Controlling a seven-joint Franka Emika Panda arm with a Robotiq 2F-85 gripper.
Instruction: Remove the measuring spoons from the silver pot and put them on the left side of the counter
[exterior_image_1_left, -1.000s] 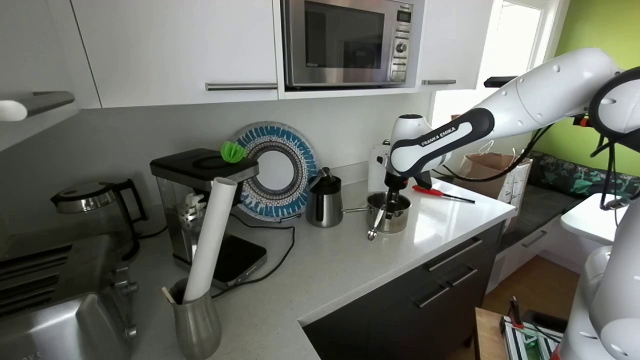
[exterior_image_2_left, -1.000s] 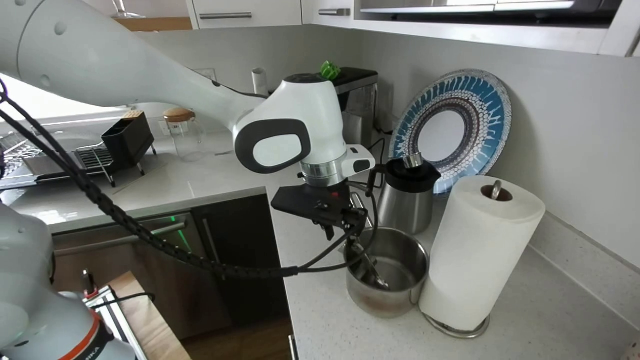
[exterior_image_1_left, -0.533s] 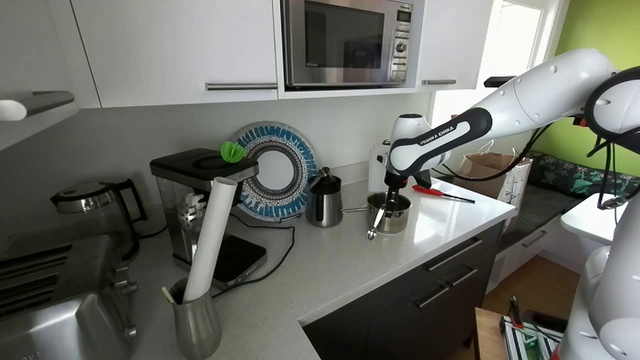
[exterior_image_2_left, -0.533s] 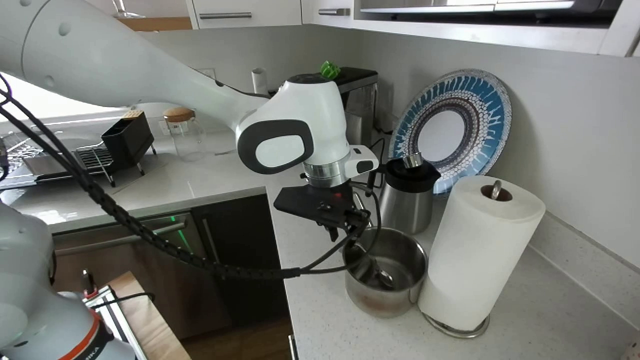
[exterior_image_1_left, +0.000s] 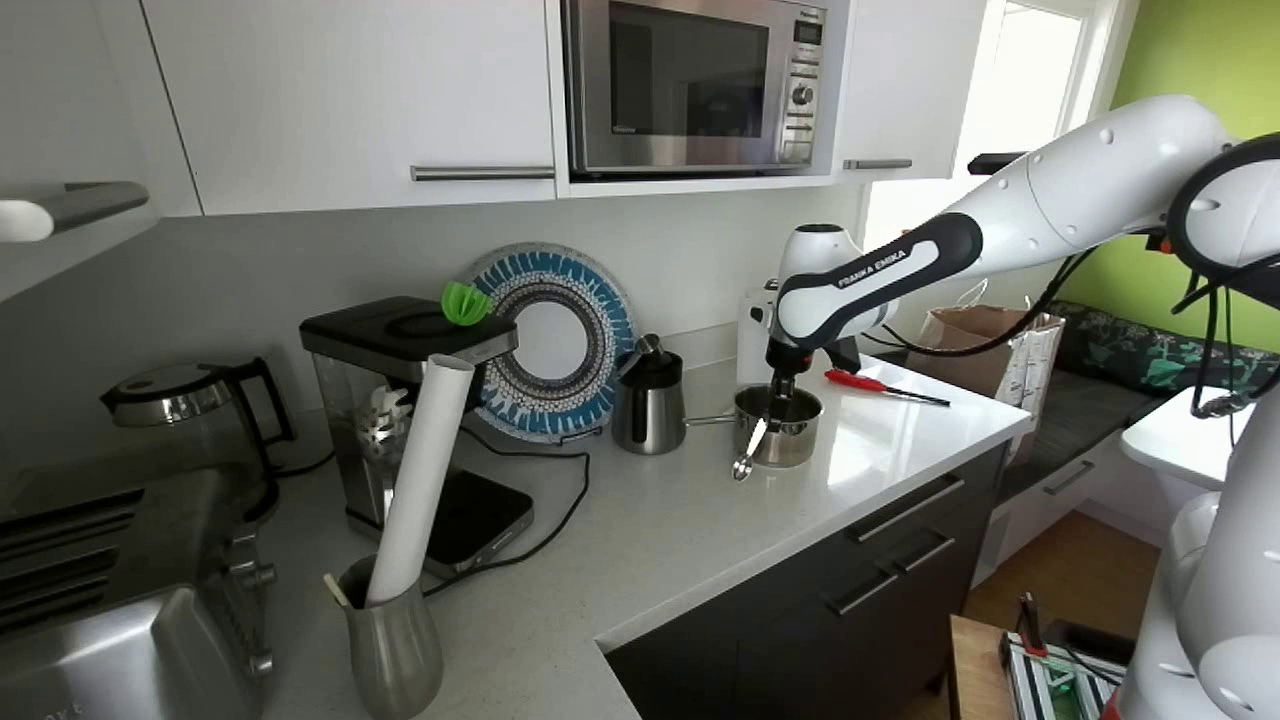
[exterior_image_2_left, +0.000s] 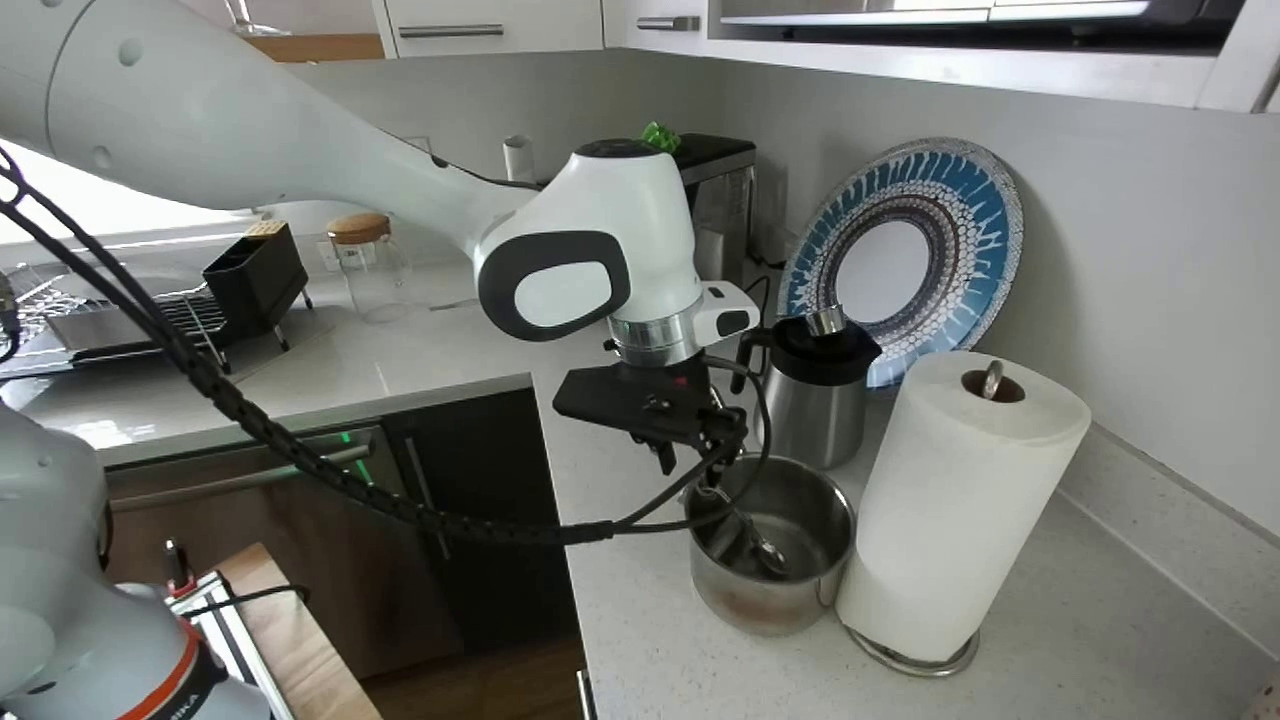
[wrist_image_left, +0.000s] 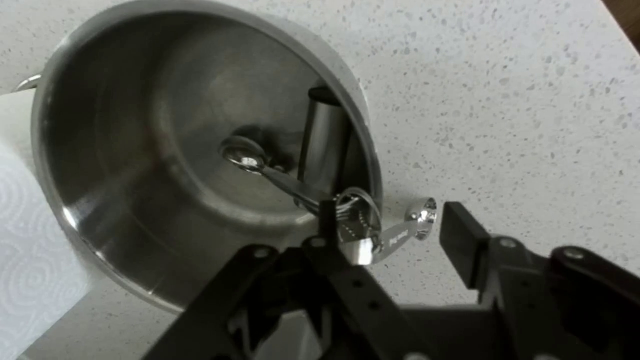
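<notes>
The measuring spoons (wrist_image_left: 395, 240) hang over the rim of the silver pot (wrist_image_left: 372, 150). One small spoon dangles outside the wall, while others lean inside with a shiny bowl (wrist_image_left: 245, 155) above the pot's floor. Low over that rim, my gripper (wrist_image_left: 390, 215) stands open. One finger is on the pot's side of the rim, the other beyond the dangling spoon; a round spoon bowl shows between them, close to the left finger. I cannot tell whether they touch. In an exterior view, the outer spoon (exterior_image_1_left: 745, 458) reaches down towards the pale counter (exterior_image_1_left: 650, 540).
A paper towel roll (exterior_image_2_left: 950, 520) stands against the pot's side. The pot's handle points at a steel jug (exterior_image_1_left: 650, 410). Behind are a patterned round plate (exterior_image_2_left: 900, 250) and a coffee machine (exterior_image_1_left: 410, 340). A red-handled tool (exterior_image_1_left: 855, 381) lies beyond the pot.
My gripper has risen slightly and shifted a little along the counter. The spoons inside the pot have tilted a little; the pot has barely shifted.
</notes>
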